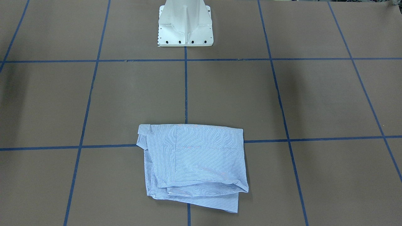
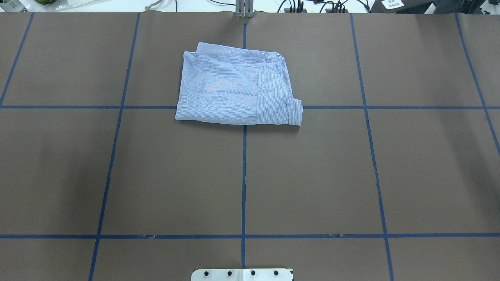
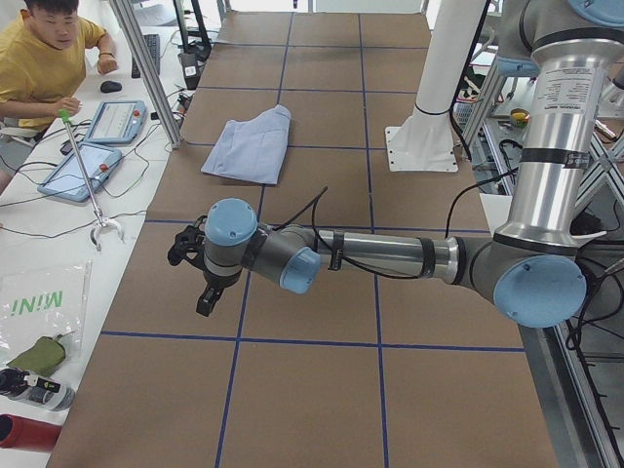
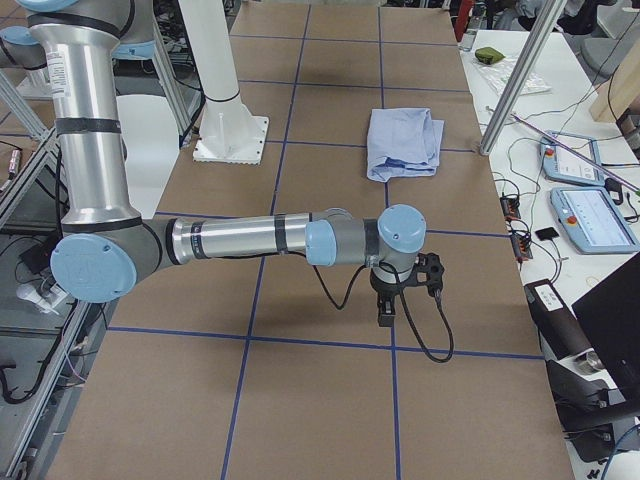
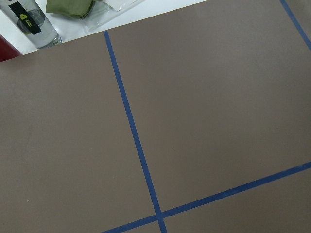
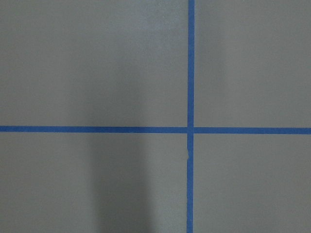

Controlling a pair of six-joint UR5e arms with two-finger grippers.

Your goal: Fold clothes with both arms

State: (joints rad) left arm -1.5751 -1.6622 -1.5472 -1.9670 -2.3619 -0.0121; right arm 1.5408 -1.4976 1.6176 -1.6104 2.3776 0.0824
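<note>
**Front-facing:** Shows the shirt (image 1: 193,163) lying flat on the brown tabletop (image 1: 314,100), folded to a compact rectangle over a crossing of blue tape lines (image 1: 185,88). Places it well apart from the white pedestal base (image 1: 185,25). Leaves a few layered hems stepping out along the near edge. No arm in frame.

**Overhead:** Finds the same bundle on the far half of the tabletop, centred on the middle line, a cuff-like end turned over at its near right corner. Again catches neither arm.

**Left side:** Picks up the left arm (image 3: 380,255) stretched low and level over bare paper, the left end effector (image 3: 207,302) pointing down, well apart from the shirt beyond. Impossible to tell from here whether open or closed. Also takes in a person (image 3: 44,54) seated beside two tablets (image 3: 115,122).

**Right side:** Mirrors that with the right arm (image 4: 240,238) reaching level and the right end effector (image 4: 387,312) aimed down near a tape line. Open or closed, again impossible to tell.

**Left wrist:** Looks down on tape and paper only, plus a clear bottle (image 5: 34,24) and a green pouch (image 5: 68,7) at the white edge.

**Right wrist:** Nothing but another tape crossing.

Reads as a fold finished or nearly so. Both arms probably held out to the sides to leave the bundle undisturbed and in open view.
</note>
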